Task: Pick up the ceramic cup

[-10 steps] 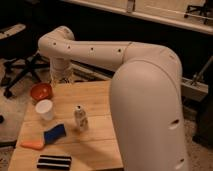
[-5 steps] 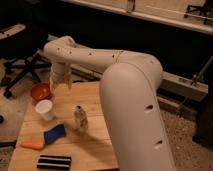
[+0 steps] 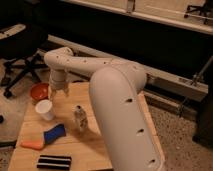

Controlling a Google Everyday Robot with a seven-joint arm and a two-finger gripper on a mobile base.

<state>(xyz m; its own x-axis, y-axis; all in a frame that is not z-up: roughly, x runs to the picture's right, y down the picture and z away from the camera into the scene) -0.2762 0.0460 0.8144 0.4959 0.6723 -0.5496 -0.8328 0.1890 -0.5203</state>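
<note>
The ceramic cup is small, plain and white. It stands upright on the wooden table near its left edge, just in front of the orange bowl. My gripper hangs from the white arm over the table's far left part. It is just right of the bowl, and behind and to the right of the cup, apart from it.
A small white bottle with a printed label stands mid-table. A blue and orange object and a black-and-white striped block lie near the front left. An office chair stands behind the table on the left.
The arm has swung left and the gripper has come down toward the table beside the orange bowl. The objects on the table keep their places.
</note>
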